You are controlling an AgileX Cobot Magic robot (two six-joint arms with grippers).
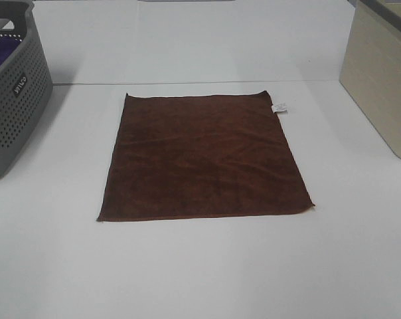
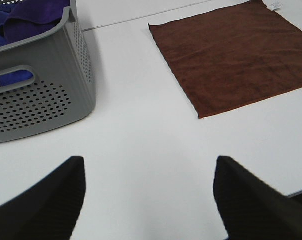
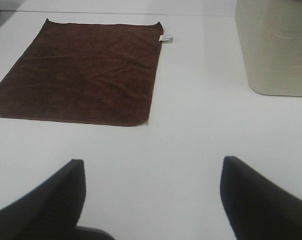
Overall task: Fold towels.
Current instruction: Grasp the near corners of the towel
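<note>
A brown towel (image 1: 204, 158) lies spread flat and unfolded on the white table, with a small white tag (image 1: 279, 107) at its far right corner. It also shows in the left wrist view (image 2: 236, 55) and the right wrist view (image 3: 81, 70). Neither gripper shows in the exterior high view. My left gripper (image 2: 148, 200) is open and empty, hovering over bare table near the towel's near left corner. My right gripper (image 3: 151, 200) is open and empty, over bare table near the towel's near right corner.
A grey perforated basket (image 1: 11, 100) stands at the left edge, holding purple and blue cloth (image 2: 26, 20). A beige bin (image 1: 383, 73) stands at the right edge. A seam line (image 1: 187, 83) crosses the table behind the towel.
</note>
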